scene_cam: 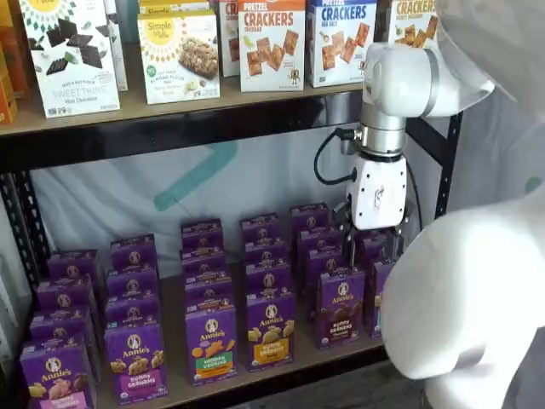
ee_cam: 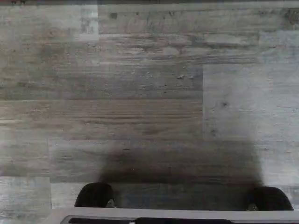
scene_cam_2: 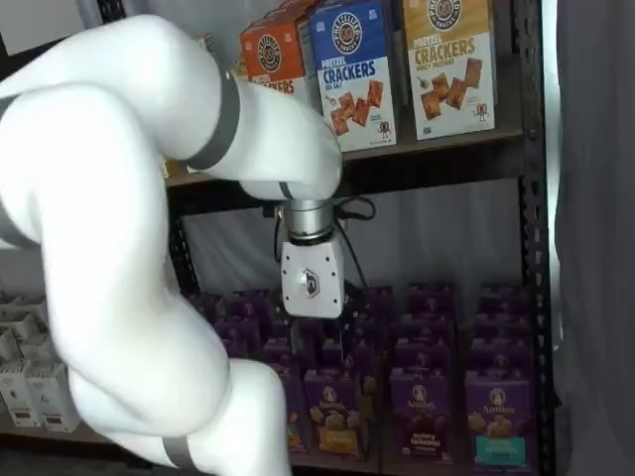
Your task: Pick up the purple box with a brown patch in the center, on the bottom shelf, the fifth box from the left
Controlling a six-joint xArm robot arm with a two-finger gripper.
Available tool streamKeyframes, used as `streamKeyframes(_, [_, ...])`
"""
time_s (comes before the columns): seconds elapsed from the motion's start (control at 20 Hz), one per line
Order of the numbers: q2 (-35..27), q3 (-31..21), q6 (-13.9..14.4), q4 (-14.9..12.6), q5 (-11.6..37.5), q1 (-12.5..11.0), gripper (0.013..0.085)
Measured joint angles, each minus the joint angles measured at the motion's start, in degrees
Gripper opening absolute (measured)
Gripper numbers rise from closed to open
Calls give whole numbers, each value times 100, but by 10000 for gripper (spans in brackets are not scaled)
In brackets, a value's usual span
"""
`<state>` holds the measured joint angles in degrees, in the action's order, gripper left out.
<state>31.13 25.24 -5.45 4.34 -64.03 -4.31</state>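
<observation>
The white-bodied tool with two black fingers (scene_cam: 375,243) hangs straight down from the white arm, in front of the rows of small purple cartons on the lower level. In that shelf view the two fingers stand apart with cartons showing in the gap between them, so the tool is wide, with nothing held in it. In a shelf view the white body (scene_cam_2: 312,283) shows, but its fingers merge with the dark cartons behind.

The small upright purple box with the dark brown centre band (scene_cam: 341,308) stands in the front row on the bottom shelf, a dark brown wooden board in a black metal rack frame (scene_cam: 281,366), just beside a purple carton with an orange band (scene_cam: 271,331). The tool hangs above and in front of this box, not touching it. In a shelf view the same box (scene_cam_2: 424,419) stands between an orange-banded carton and a teal-banded carton (scene_cam_2: 498,421).

The wrist view shows only grey wood-grain flooring (ee_cam: 149,93) with a dark shadow on it, beyond the tool's grey edge and two black fingers.
</observation>
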Motion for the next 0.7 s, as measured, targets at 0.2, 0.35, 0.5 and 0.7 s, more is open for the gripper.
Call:
streamKeyframes(0.2, [-387,35,-21,-98,243,-50,850])
streamKeyframes(0.35, [-687,53,-47,-165,458,-100,850])
streamKeyframes(0.5, [-983,25,-106,-181,805,-152,850])
streamKeyframes(0.7, [-1258,13,-219,-96,1100,-202,850])
